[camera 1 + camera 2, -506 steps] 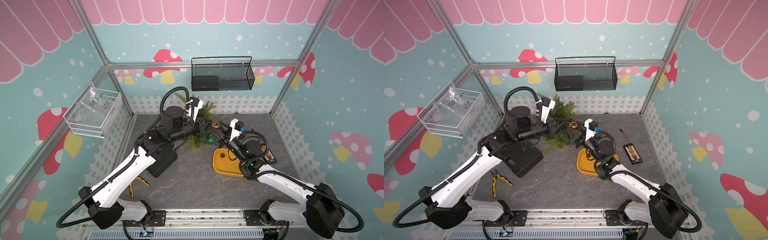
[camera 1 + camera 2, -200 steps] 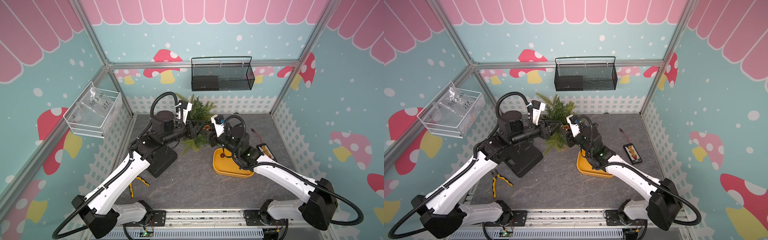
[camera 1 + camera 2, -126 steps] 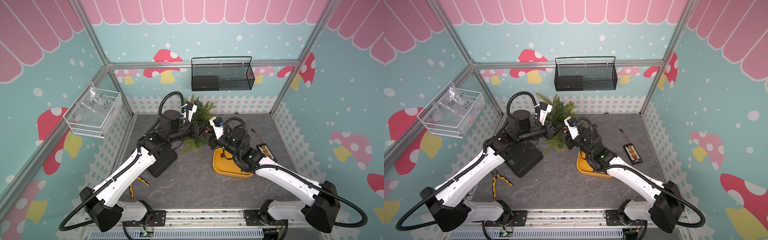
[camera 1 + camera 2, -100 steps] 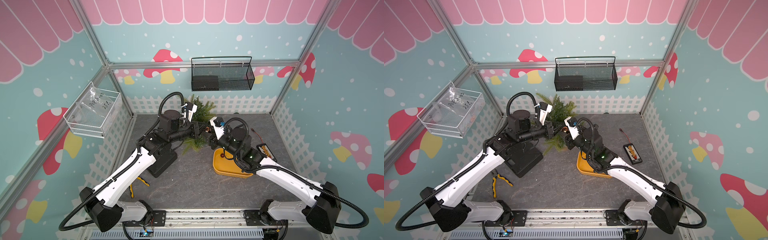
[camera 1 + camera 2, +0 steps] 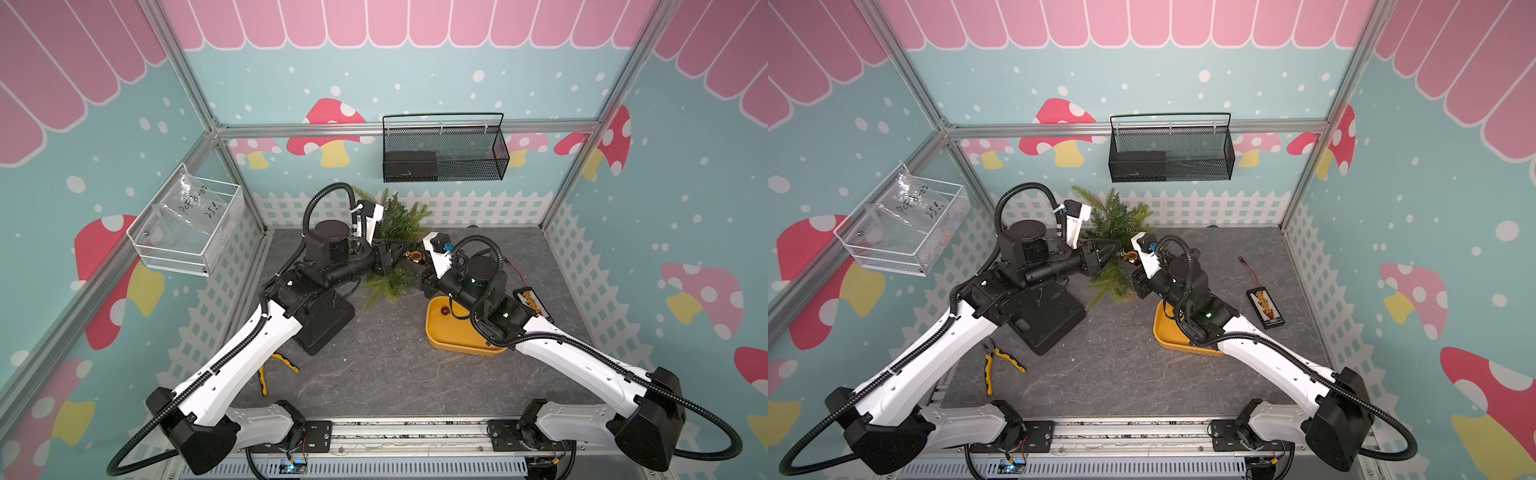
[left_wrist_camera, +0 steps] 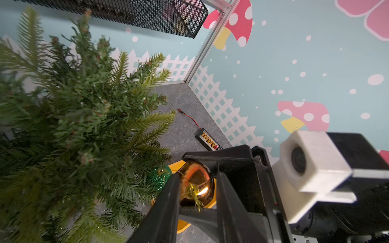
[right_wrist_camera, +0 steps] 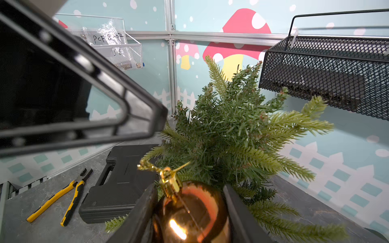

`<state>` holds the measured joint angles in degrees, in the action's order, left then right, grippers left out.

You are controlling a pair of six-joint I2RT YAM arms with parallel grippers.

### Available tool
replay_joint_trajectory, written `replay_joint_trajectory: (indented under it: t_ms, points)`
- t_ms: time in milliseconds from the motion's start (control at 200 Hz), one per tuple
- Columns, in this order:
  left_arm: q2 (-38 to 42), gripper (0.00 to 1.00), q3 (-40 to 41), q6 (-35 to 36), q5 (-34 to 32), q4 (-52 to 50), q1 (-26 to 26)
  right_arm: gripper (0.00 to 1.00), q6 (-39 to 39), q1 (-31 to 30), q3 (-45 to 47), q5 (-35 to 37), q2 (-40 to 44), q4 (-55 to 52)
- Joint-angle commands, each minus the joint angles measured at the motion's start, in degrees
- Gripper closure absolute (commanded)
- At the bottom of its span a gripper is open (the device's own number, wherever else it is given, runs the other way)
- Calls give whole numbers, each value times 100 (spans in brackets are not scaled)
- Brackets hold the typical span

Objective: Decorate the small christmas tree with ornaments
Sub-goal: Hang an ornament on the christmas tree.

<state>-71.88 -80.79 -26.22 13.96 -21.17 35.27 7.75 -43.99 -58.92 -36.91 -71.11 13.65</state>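
The small christmas tree stands at the back of the floor, bushy and green. My right gripper is shut on the shiny orange-gold ornament, holding it up in front of the tree with its gold cap and loop free. My left gripper faces it from the other side, open, one finger on each side of the cap without pinching it. A glittery green ornament hangs low in the branches. A small red ornament lies in the yellow tray.
A black case and yellow-handled pliers lie left of the tree. A connector board with a red wire lies at the right. A black mesh basket hangs above the tree, and a white wire basket hangs on the left wall.
My right gripper has carried the orange-gold ornament left to the tree's side. My left gripper has shifted a little left with it, and its jaws have closed and parted again.
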Motion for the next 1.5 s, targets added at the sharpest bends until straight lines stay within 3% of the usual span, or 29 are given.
replay_joint_trajectory:
  t_ms: [0,275,570,851,1186,1496]
  points:
    - [275,64,174,57,-274,-11,-74,51,-148,-40,3,43,136,104]
    - [772,57,931,-294,-268,373,-442,51,-526,-15,-269,-52,98,-301]
    - [794,49,1396,-1071,773,1318,-959,50,-716,50,-563,-695,91,-271]
    - [1024,48,1690,-1385,931,1603,-1354,50,-706,403,-874,-720,-67,-220]
    - [982,48,1792,-1365,1121,1685,-1416,49,128,1376,-1077,-2199,-325,553]
    - [879,49,1838,-1393,1255,1800,-1514,49,964,1698,-1109,-3161,-663,1574]
